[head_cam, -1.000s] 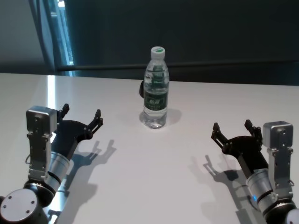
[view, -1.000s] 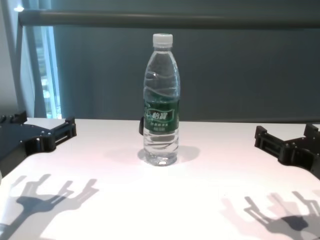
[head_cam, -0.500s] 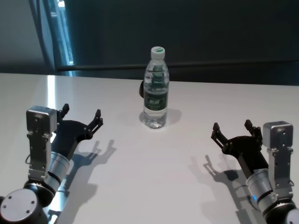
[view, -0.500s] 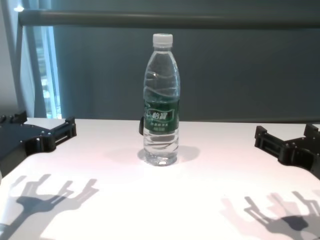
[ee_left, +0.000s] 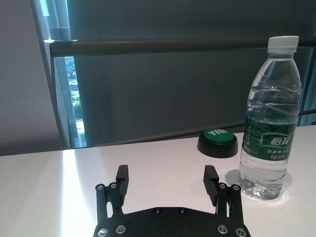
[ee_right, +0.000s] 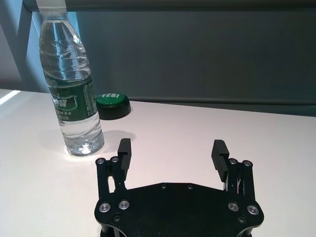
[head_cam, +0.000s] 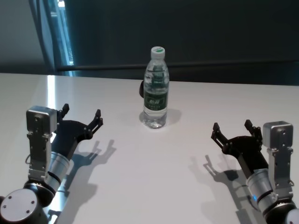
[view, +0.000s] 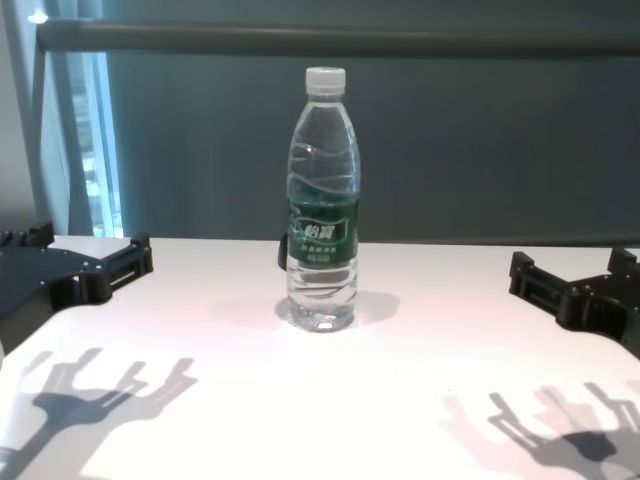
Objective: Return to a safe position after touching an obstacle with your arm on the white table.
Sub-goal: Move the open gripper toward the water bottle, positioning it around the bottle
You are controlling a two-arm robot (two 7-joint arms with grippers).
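Dark wall panels back the white table, where the water bottle stands upright toward the far middle, a green button just behind it. Well apart from it, near left and near right, the left gripper and right gripper hover low — fingers spread, holding nothing.

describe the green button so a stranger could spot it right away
On the white table, find the upright water bottle midway between the two arms. Just behind it sits the button: a low black puck with a green top lettered "YES", the only squat thing there.
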